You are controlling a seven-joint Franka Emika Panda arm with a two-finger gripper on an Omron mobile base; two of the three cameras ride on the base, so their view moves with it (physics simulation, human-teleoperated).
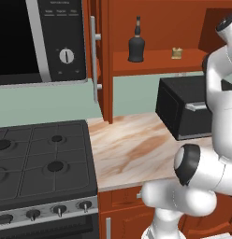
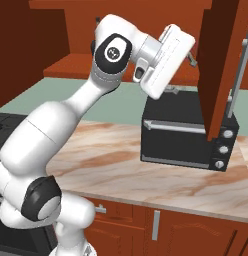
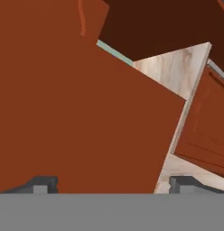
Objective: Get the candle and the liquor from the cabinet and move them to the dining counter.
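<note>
Black toaster oven [image 1: 185,109] on worktop [image 1: 132,149] beside stove [image 1: 43,161].

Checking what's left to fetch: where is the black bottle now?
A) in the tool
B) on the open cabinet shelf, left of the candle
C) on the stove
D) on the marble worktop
B: the bottle stands on the cabinet shelf, the candle to its right.

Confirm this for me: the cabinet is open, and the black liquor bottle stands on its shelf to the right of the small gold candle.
Not quite. In the left base view the liquor stands to the left of the candle, not the right. The rest holds: the cabinet is open and both stand on its shelf, apart from each other.
</note>
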